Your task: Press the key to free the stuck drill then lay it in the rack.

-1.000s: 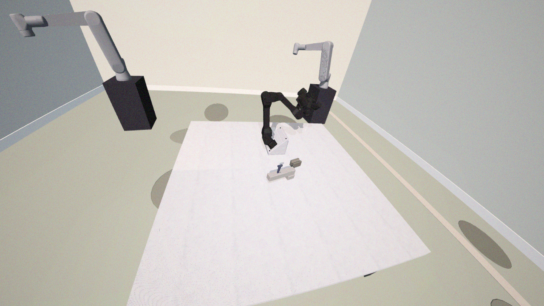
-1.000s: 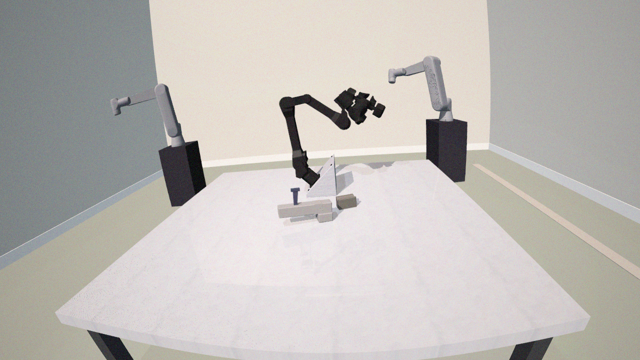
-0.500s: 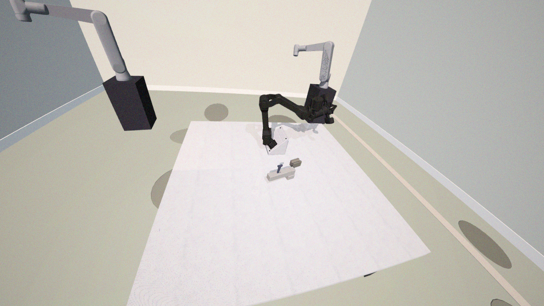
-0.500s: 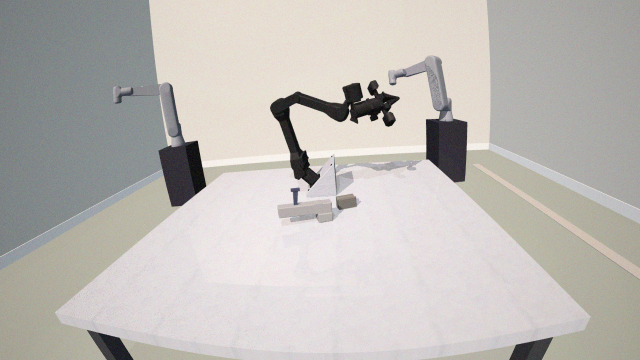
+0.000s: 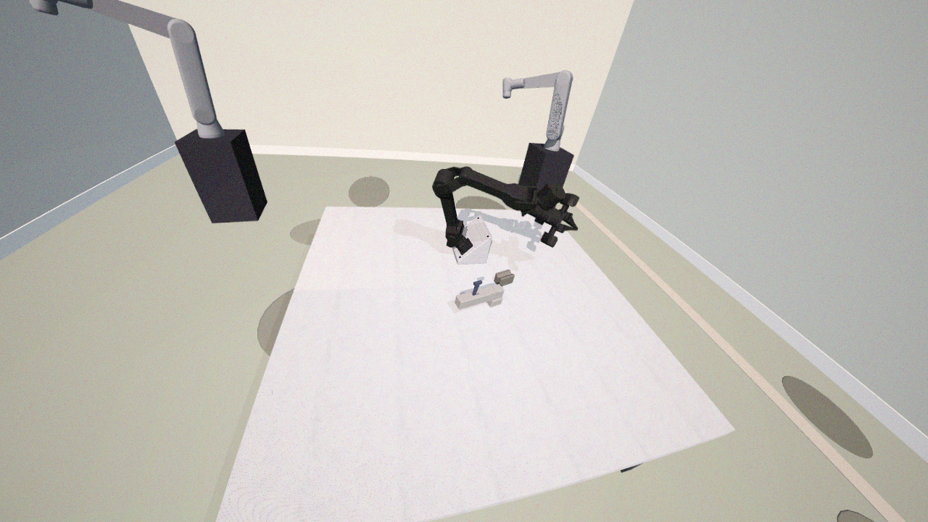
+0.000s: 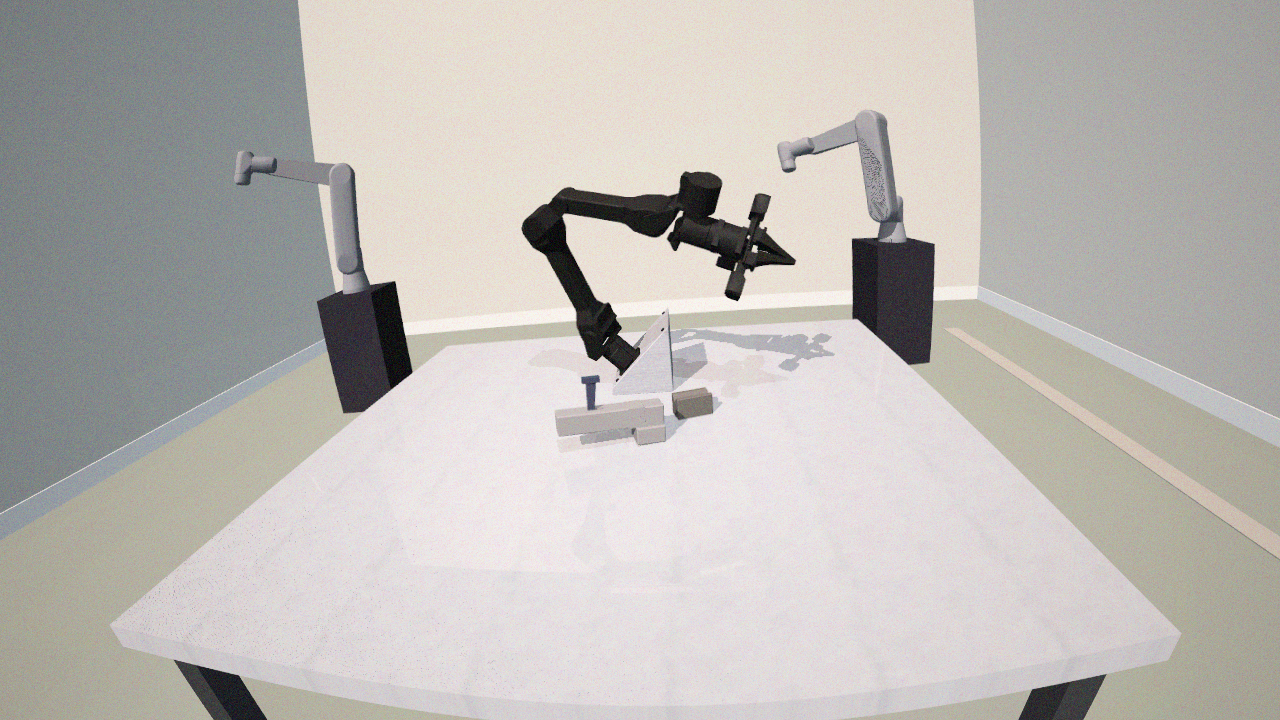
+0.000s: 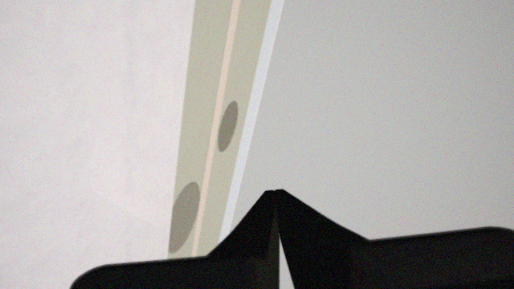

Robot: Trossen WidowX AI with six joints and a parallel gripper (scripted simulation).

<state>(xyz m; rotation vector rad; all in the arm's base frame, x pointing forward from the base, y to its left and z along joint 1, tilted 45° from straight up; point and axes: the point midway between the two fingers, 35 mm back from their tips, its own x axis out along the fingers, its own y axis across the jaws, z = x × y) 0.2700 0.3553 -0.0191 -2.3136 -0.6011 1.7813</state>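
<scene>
My gripper (image 5: 575, 227) (image 6: 793, 261) (image 7: 275, 199) is shut and empty, raised high above the table's back right. A dark blue T-shaped piece (image 5: 476, 284) (image 6: 590, 381) stands upright on a long beige block (image 5: 478, 298) (image 6: 599, 421), left of its middle. A small beige block (image 5: 495, 303) (image 6: 650, 436) sits low at that block's front right. A brown block (image 5: 504, 278) (image 6: 692, 404) stands right of it, behind. Which of these are the key, the drill and the rack I cannot tell. None of them shows in the wrist view.
The arm's white wedge-shaped base mount (image 5: 475, 254) (image 6: 658, 365) stands behind the blocks on the white table (image 5: 454, 389) (image 6: 644, 537). Two grey arms stand on dark pedestals (image 5: 223, 181) (image 6: 362, 353) (image 5: 544, 167) (image 6: 890, 304) beyond the table.
</scene>
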